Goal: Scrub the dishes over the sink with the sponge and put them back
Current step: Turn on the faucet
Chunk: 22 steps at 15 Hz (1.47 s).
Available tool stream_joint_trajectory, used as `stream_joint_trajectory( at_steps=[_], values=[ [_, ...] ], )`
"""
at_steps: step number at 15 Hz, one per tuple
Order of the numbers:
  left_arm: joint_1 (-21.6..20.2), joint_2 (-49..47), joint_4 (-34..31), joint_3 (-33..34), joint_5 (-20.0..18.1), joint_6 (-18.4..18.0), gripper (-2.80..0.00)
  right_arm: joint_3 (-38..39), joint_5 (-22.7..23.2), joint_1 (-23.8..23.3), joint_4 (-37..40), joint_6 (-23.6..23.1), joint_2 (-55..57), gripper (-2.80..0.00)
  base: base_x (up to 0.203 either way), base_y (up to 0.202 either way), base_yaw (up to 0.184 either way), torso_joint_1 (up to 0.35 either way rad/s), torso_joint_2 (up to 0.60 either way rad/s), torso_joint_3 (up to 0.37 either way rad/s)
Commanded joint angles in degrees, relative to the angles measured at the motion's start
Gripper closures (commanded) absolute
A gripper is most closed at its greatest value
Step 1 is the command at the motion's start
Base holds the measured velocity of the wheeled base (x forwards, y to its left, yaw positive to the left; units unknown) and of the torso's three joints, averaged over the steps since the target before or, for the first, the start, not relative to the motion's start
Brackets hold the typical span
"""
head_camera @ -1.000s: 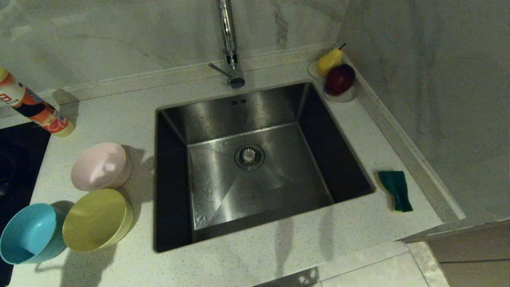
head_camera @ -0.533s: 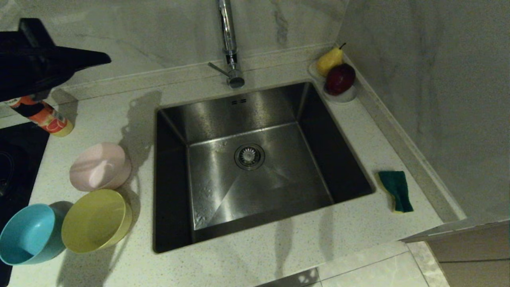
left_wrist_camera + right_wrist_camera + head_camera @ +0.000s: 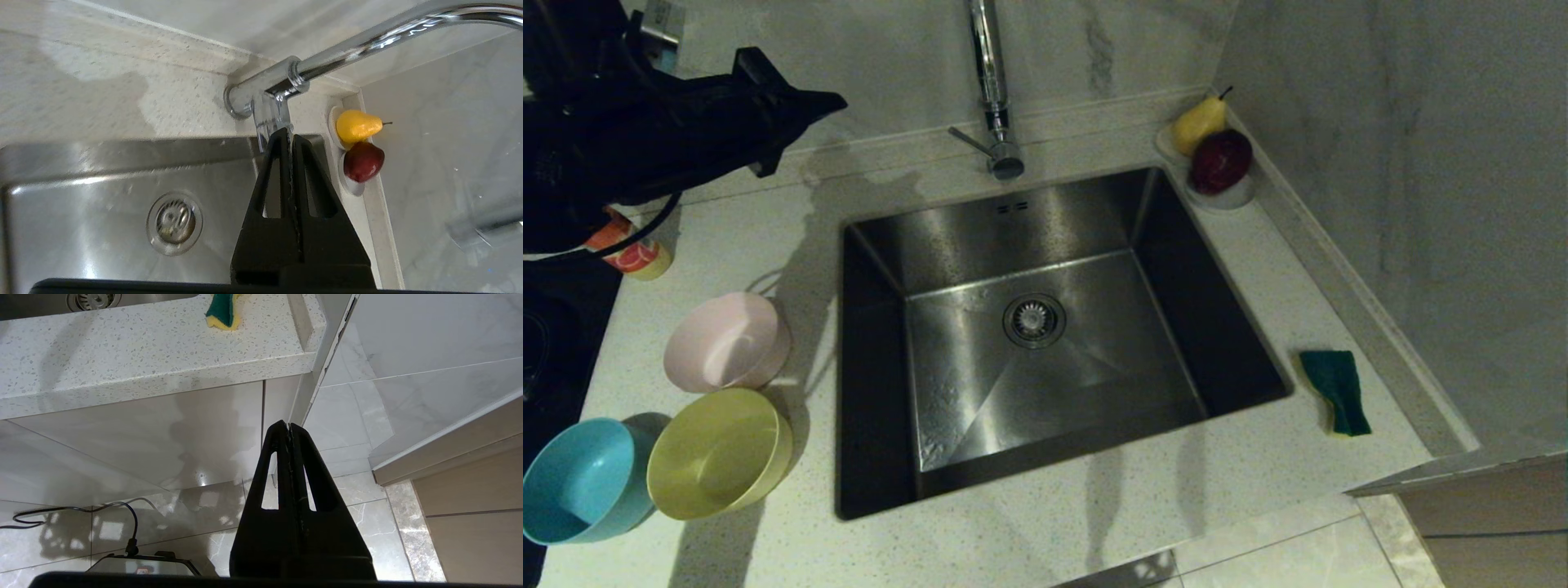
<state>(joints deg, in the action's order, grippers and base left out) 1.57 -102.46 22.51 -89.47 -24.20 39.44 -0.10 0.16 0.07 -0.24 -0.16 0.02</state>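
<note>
A speckled pale worktop (image 3: 1094,506) is running beside marble-veined walls (image 3: 1405,163) that are meeting in a corner. Below the worktop, glossy floor tiles (image 3: 359,514) are reflecting light, a black cable (image 3: 81,510) lying there.

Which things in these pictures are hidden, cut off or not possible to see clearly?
- Orange bottle: head view, mostly covered by the left arm and its shut left gripper.
- Light blue bowl: head view, cut off by the picture's edge.
- Faucet: head view, its top leaves the frame.
- Sponge: right wrist view, cut off at the edge.
- Right gripper: absent from the head view.
</note>
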Motion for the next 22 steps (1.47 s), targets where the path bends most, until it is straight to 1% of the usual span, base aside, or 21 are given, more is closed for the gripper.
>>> stream_joint_trajectory(
  at_steps=[1,4,9,11,14,18,19,21,22],
  values=[
    [0.88,-4.24,0.41,-2.05,-0.15,0.44,0.00,0.01,0.02,0.01,-0.02,-0.02,-0.02,0.00,0.000,0.000,0.000,0.000,0.00,0.000],
    [2.61,-7.47,1.49,-6.03,0.18,2.31,0.00,0.01,0.02,0.01,-0.02,-0.02,-0.02,0.00,0.000,0.000,0.000,0.000,0.00,0.000],
    [5.29,-11.46,1.76,-10.63,0.69,2.40,0.00,0.01,0.02,0.01,-0.02,-0.02,-0.02,0.00,0.000,0.000,0.000,0.000,0.00,0.000],
    [6.31,-13.42,1.84,-13.00,3.16,2.33,0.00,0.01,0.02,0.01,-0.02,-0.02,-0.02,0.00,0.000,0.000,0.000,0.000,0.00,0.000],
    [8.14,-17.21,1.76,-17.57,9.00,2.26,0.00,0.01,0.02,0.01,-0.02,-0.02,-0.02,0.00,0.000,0.000,0.000,0.000,0.00,0.000],
    [8.76,-17.48,1.84,-17.76,8.47,2.57,0.00,0.01,0.02,0.01,-0.02,-0.02,-0.02,0.00,0.000,0.000,0.000,0.000,0.00,0.000],
    [9.14,-17.86,2.43,-17.84,8.56,2.75,0.00,0.01,0.02,0.01,-0.02,-0.02,-0.02,0.00,0.000,0.000,0.000,0.000,0.00,0.000],
    [9.33,-19.09,5.58,-17.84,8.87,3.10,0.00,0.01,0.02,0.01,-0.02,-0.02,-0.02,0.00,0.000,0.000,0.000,0.000,0.00,0.000],
    [9.50,-19.09,5.71,-17.93,8.82,3.10,0.00,0.01,0.02,0.01,-0.02,-0.02,-0.02,0.00,0.000,0.000,0.000,0.000,0.00,0.000]
  ],
)
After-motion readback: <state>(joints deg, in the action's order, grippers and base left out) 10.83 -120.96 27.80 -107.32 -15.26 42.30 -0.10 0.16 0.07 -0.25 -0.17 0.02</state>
